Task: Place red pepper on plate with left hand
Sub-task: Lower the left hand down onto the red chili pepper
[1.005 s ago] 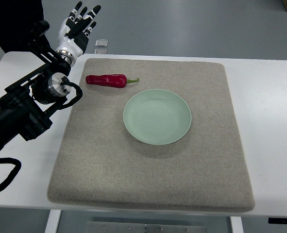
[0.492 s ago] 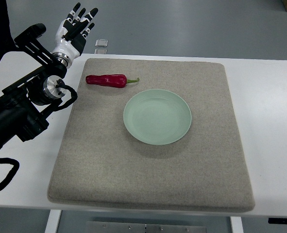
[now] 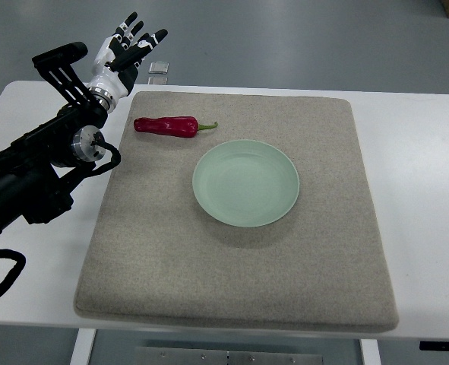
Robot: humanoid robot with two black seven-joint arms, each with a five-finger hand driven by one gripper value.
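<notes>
A red pepper (image 3: pixel 166 125) with a short green stem lies on the grey mat (image 3: pixel 239 251), up and left of the pale green plate (image 3: pixel 245 182). The plate holds nothing. My left hand (image 3: pixel 129 47) hovers beyond the mat's far left corner, above and left of the pepper, with its fingers spread and nothing in them. Its black arm runs in from the lower left. The right arm does not show.
The mat covers most of a white table (image 3: pixel 418 167). A small clear object (image 3: pixel 159 70) sits at the table's far edge, just right of my hand. Grey floor lies beyond.
My left hand has turned and shifted slightly right toward the mat's corner, and the arm has rotated. Pepper and plate have not moved.
</notes>
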